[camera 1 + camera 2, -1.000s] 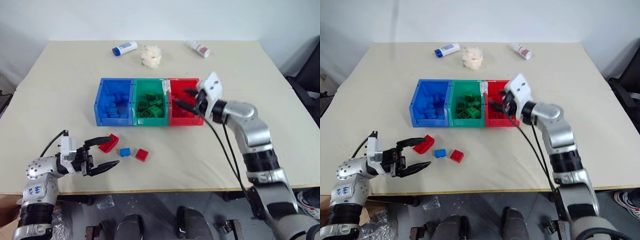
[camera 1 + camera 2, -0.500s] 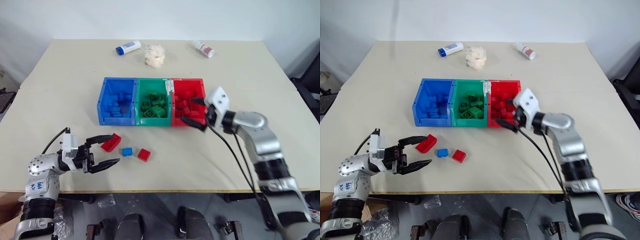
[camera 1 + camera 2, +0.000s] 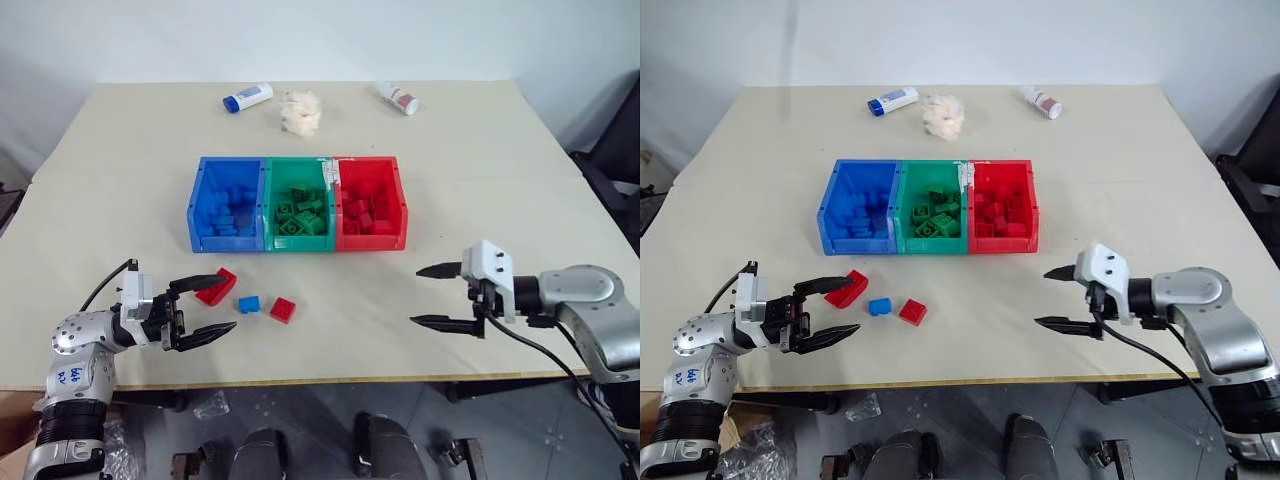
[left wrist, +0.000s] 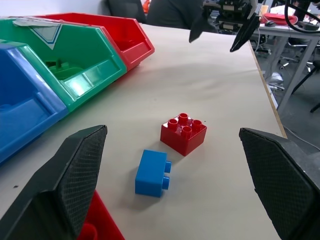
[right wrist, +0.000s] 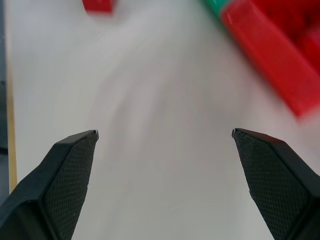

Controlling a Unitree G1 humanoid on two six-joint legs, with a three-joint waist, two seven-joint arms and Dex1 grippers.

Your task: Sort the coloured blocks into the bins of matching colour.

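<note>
Two head cameras above, one camera on each wrist.
The head pair looks down over the whole table (image 3: pixel 500 160); each wrist camera skims close along it, both catching the red bin (image 4: pixel 117 37).

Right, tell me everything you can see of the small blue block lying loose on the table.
The small blue block is a glossy plastic toy brick, a short box shape with round studs on one face. It lies tipped on its side, so the studs point sideways toward the near edge of the table, with a small gap between it and the square red block beside it. It rests on the bare cream table, in front of the row of bins and apart from them. The open left pincer is aimed at it, touching nothing.
</note>
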